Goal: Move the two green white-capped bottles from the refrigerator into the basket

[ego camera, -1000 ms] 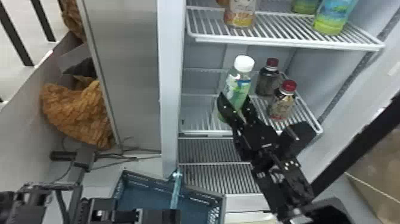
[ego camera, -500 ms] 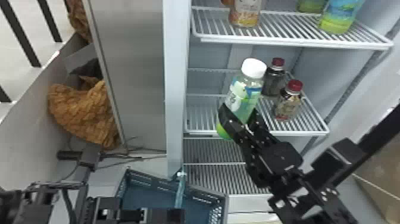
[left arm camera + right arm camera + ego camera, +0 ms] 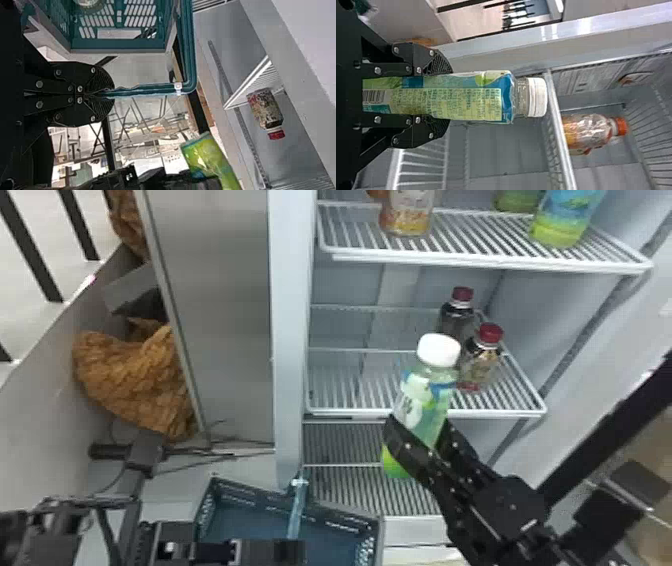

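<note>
Holding the green bottle point(image 3: 427, 390) by its lower half, your right gripper point(image 3: 419, 435) has its two fingers closed against opposite sides of it. You have that bottle up off the shelves, in front of the refrigerator point(image 3: 290, 340), leaning a little with its white cap point(image 3: 438, 350) uppermost and its base lower than the front edge of the middle shelf point(image 3: 350, 411). Your right wrist view shows the label between the fingers and the cap well clear of them.

Your left gripper point(image 3: 290, 551) is down by the basket point(image 3: 240, 486), which sits low in front of the refrigerator. In your left wrist view, the fingers of the left gripper point(image 3: 113, 94) are closed beside the basket's thin handle point(image 3: 138, 91), with a small white clip point(image 3: 178, 86) farther along it. Something clear and rounded point(image 3: 88, 3) is at the basket, too cut off for you to tell what it is.

On the middle shelf you have two red-capped bottles, one point(image 3: 456, 315) behind the other point(image 3: 481, 362). On the upper shelf point(image 3: 450, 258) stand an orange-labelled bottle point(image 3: 407, 212) and, well apart from it, a blue-green bottle point(image 3: 566, 215). A crumpled brown heap point(image 3: 132, 375) lies off to your left.
</note>
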